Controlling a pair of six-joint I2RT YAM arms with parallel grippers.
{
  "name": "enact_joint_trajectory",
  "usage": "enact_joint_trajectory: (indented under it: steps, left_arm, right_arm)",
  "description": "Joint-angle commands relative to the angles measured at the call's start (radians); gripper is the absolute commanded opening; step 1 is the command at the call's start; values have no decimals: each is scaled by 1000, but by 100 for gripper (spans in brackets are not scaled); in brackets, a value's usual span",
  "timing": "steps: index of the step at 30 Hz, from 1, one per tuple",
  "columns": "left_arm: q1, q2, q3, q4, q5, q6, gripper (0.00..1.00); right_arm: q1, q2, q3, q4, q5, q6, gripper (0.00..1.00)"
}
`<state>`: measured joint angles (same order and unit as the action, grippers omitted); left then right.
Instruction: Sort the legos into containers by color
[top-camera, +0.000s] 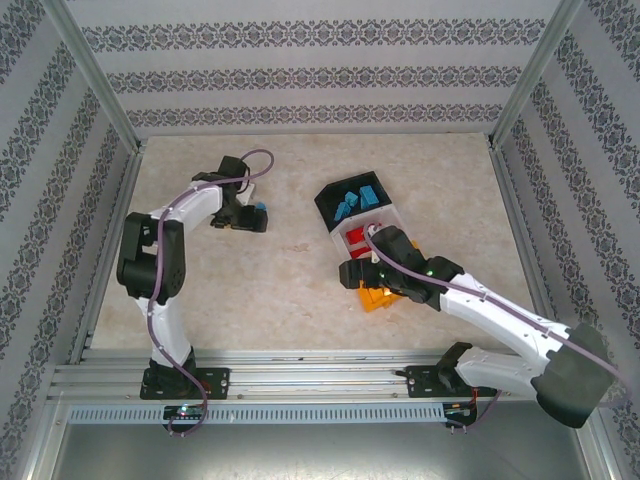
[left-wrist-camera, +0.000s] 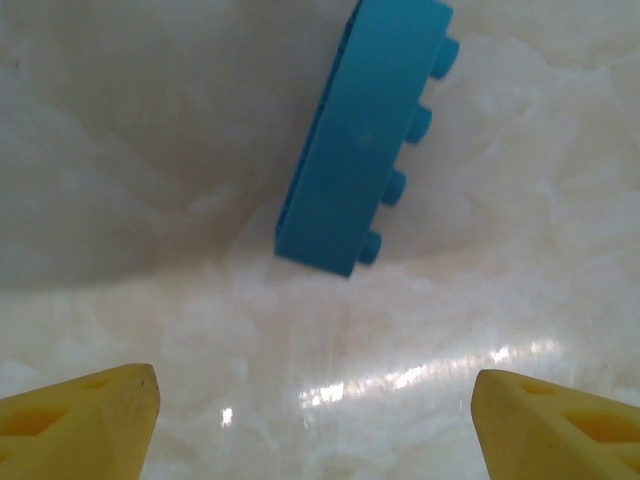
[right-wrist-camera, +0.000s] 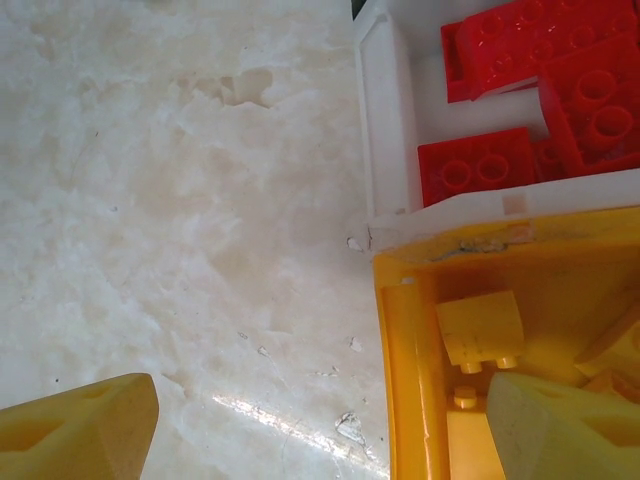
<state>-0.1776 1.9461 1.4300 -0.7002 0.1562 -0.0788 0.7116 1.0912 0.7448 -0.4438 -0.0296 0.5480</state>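
Observation:
A light blue lego (left-wrist-camera: 365, 140) lies on its side on the table, just beyond my open left gripper (left-wrist-camera: 315, 400); in the top view that lego (top-camera: 260, 210) sits beside the left gripper (top-camera: 246, 222). The three joined bins stand at centre right: the black one (top-camera: 330, 198) holds several blue legos (top-camera: 357, 199), the white one (right-wrist-camera: 385, 110) holds red legos (right-wrist-camera: 540, 70), and the orange-yellow one (right-wrist-camera: 405, 370) holds yellow legos (right-wrist-camera: 480, 330). My right gripper (right-wrist-camera: 320, 410) is open, straddling the yellow bin's left wall, with nothing held.
Patterned walls and a metal frame (top-camera: 100, 90) enclose the pale marble table (top-camera: 290, 290). Open tabletop lies between the two arms and left of the bins.

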Motion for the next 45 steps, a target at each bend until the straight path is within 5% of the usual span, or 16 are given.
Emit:
enact_joint_trajectory:
  steps: [1,10,16,23,32,45]
  left_arm:
    - [-10,42,56,-24,-17,31,79]
    - [-11,146,147,-13,9,22,68]
    - [-14,171,164,-13,27,14,47]
    - [-15,157,129,-9,46,5,11]
    - [-15,68,63,13,91,-43,10]
    - [-31,-238,-150,208,379,-305,10]
  right_arm:
    - [8,-27,-15,-45,34,16,86]
    - [8,-51,-18,-76,52,24,86]
    - [9,-47,-9,-76,49,31,86]
    - [8,-42,-1,-75,49,36,88]
    - [12,-32,-7,-57,34,50,89]
    - [12,30,-21,1,12,58,89]
